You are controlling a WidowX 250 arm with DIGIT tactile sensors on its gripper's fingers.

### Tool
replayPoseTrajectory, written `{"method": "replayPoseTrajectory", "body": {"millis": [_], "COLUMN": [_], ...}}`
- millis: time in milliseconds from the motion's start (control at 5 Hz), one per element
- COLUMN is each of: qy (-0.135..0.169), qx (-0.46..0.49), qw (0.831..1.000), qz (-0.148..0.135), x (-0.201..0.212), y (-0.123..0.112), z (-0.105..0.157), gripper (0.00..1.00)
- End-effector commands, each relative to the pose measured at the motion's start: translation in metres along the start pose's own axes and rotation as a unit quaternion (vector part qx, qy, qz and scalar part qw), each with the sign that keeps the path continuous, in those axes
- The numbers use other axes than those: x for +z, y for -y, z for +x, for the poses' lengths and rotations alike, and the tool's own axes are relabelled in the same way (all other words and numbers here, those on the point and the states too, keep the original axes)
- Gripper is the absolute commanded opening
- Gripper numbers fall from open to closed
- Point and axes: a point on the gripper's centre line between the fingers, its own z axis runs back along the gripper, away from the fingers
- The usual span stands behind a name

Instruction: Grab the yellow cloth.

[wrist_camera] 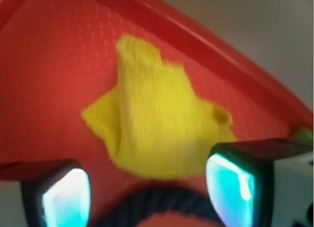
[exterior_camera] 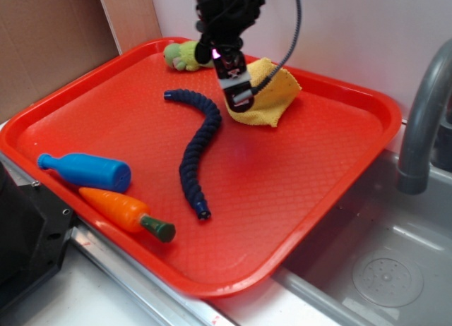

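Spread apart, the claw (wrist_camera: 147,187) hangs at the near-left edge of the yellow cloth (exterior_camera: 272,94), its fingers (wrist_camera: 64,195) empty in the wrist view. That rumpled cloth lies at the far side of the red tray (exterior_camera: 339,178). A dark blue rope toy (exterior_camera: 198,153) curves just left of it.

- You're looking at a mock kitchen counter, a play setup more than a working kitchen.
- A grey faucet (exterior_camera: 424,121) curves over a steel sink basin (exterior_camera: 367,269) with a round drain (exterior_camera: 388,276) at your right.
- The red plastic tray (exterior_camera: 367,121) beside it carries toys: a plastic carrot (exterior_camera: 123,212) and a blue toy bottle (exterior_camera: 88,171).
- Behind, you have a plain white wall (exterior_camera: 367,29) and brown cardboard (exterior_camera: 49,44).
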Motion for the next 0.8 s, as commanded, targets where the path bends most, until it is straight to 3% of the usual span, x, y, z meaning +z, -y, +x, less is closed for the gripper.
{"method": "replayPoseTrajectory", "body": {"millis": [0,200,400,600], "qy": [0.018,-0.05,-0.047,-0.037], "qx": [-0.024,-0.02,-0.024,-0.008], "qw": [0.999,0.995,0.995,0.997], "qz": [-0.033,-0.082,-0.084,-0.069], "x": [-0.011,-0.031,-0.008,-0.002], "y": [-0.02,-0.006,0.034,0.046], "z": [0.036,0.037,0.008,-0.005], "gripper": [1.0,1.0,0.0,0.0]}}
